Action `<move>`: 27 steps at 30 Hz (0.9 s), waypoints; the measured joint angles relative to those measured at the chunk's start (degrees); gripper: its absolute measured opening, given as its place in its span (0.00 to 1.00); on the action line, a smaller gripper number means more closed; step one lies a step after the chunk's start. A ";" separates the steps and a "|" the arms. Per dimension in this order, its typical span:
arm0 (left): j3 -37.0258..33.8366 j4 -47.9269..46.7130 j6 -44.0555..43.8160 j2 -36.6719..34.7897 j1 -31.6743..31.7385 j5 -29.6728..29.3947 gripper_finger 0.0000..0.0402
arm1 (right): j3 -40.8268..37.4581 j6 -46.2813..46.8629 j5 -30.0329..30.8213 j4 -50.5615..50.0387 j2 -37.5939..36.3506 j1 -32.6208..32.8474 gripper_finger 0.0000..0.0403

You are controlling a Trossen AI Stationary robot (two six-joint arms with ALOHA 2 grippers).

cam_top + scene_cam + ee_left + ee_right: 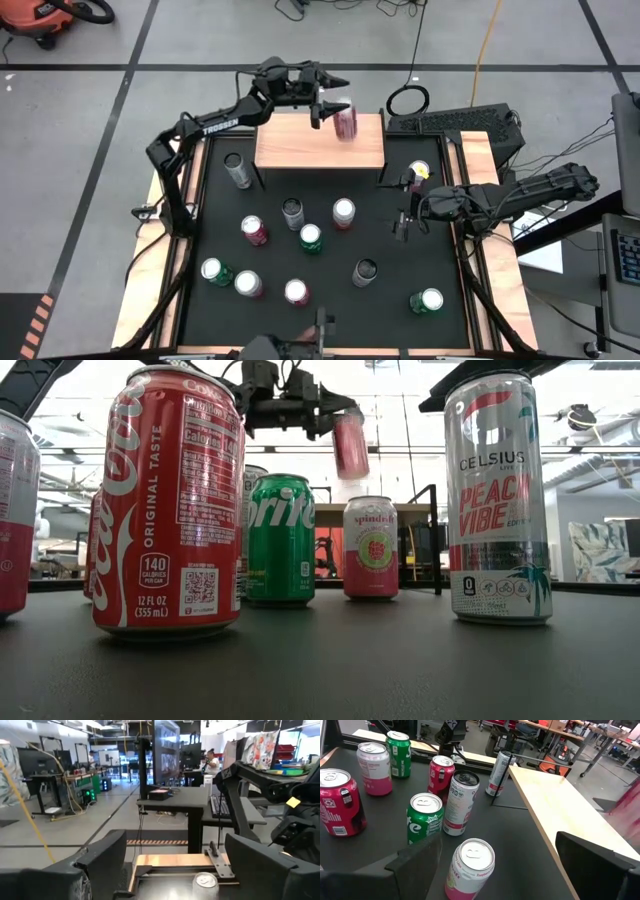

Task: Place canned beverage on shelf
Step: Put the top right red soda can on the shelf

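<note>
A red-pink can [345, 121] hangs tilted in the air just above the far right part of the wood-topped shelf [300, 150]. In the low view the can [350, 445] is clear of the shelf top, and it shows as a pink blur [629, 812] in the right wrist view. My left gripper [332, 102] stands level over the shelf's far edge, just above and beside the can. It is open, and in its wrist view nothing lies between its fingers [100, 865]. My right gripper [402, 210] waits open over the mat's right side.
Several cans stand on the black mat [385, 240] in front of the shelf, one [237, 170] by its left legs and one [418, 172] by its right end. A keyboard [455, 121] and a cable coil [407, 99] lie beyond the table's far right.
</note>
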 joint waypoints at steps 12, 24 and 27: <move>-0.09 -8.57 3.38 0.13 2.38 1.18 0.78 | 0.00 -0.34 1.01 -0.03 0.00 0.01 0.91; -0.09 -13.27 3.10 0.11 0.59 2.28 0.78 | -0.02 2.77 12.01 -8.31 1.15 -0.81 0.91; -0.09 -14.60 2.94 0.11 -0.44 2.58 0.78 | -0.02 5.50 11.90 -11.71 1.16 -0.76 0.91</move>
